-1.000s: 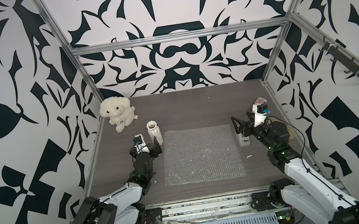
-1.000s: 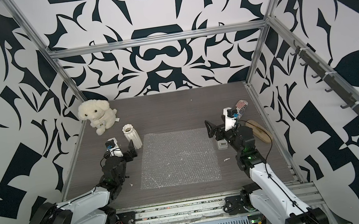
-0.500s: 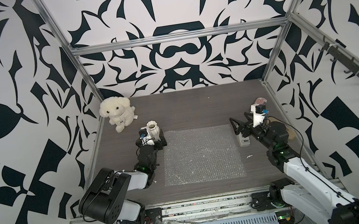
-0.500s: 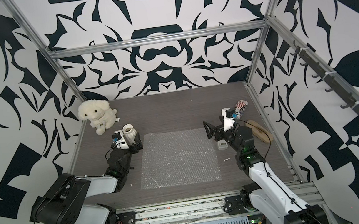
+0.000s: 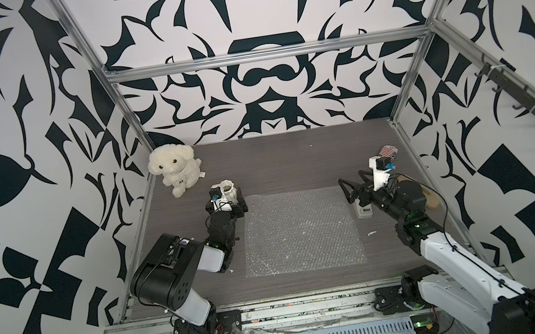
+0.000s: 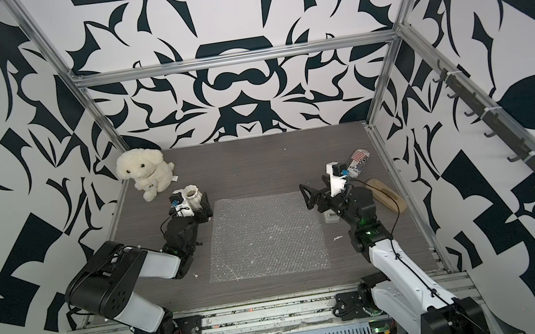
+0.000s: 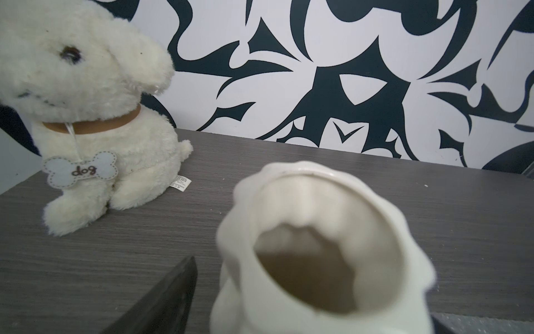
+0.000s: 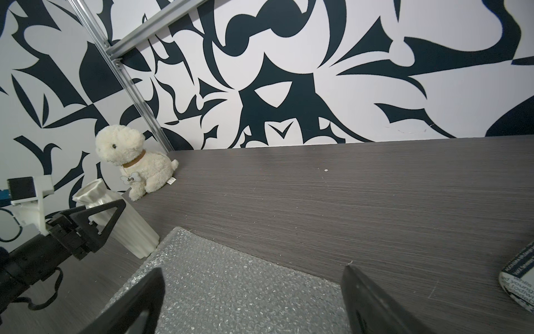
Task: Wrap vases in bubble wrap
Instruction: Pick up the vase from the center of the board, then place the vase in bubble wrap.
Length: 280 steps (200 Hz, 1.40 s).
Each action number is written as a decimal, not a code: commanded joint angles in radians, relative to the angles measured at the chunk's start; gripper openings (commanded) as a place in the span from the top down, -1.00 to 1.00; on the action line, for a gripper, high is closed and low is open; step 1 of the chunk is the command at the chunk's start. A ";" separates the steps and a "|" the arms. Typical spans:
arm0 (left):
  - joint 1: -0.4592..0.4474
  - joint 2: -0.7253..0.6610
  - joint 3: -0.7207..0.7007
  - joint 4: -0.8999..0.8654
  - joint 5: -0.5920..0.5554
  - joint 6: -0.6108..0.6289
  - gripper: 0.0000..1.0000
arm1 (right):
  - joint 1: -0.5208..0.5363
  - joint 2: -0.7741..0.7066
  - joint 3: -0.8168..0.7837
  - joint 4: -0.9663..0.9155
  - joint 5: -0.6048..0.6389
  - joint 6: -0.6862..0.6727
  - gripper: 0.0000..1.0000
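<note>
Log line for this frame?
left gripper: open, straddling upright vase | right gripper: open, by bubble wrap corner | bubble wrap: flat, vase beside it

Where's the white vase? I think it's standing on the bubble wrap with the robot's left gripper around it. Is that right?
Nearly. The vase stands upright with the left gripper around it, but on the bare table just beside the bubble wrap corner, not on the wrap. The right wrist view shows it.

vase (image 8: pixel 131 231) looked smooth glazed ceramic, bubble wrap (image 5: pixel 300 230) shiny clear plastic, surface (image 8: pixel 318 202) was matt grey woodgrain, plush dog (image 7: pixel 95 72) fluffy cloth
</note>
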 commanded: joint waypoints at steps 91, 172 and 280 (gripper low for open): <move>0.005 -0.178 0.043 -0.246 -0.034 0.007 0.04 | 0.011 0.005 0.071 -0.090 -0.031 0.058 -0.94; 0.005 -0.605 0.380 -1.336 0.128 -0.158 0.83 | 0.032 -0.014 0.156 -0.386 -0.026 0.168 -0.90; -0.031 -0.211 0.658 -1.881 0.655 -0.320 1.00 | 0.378 0.005 0.186 -0.593 0.167 0.251 -0.91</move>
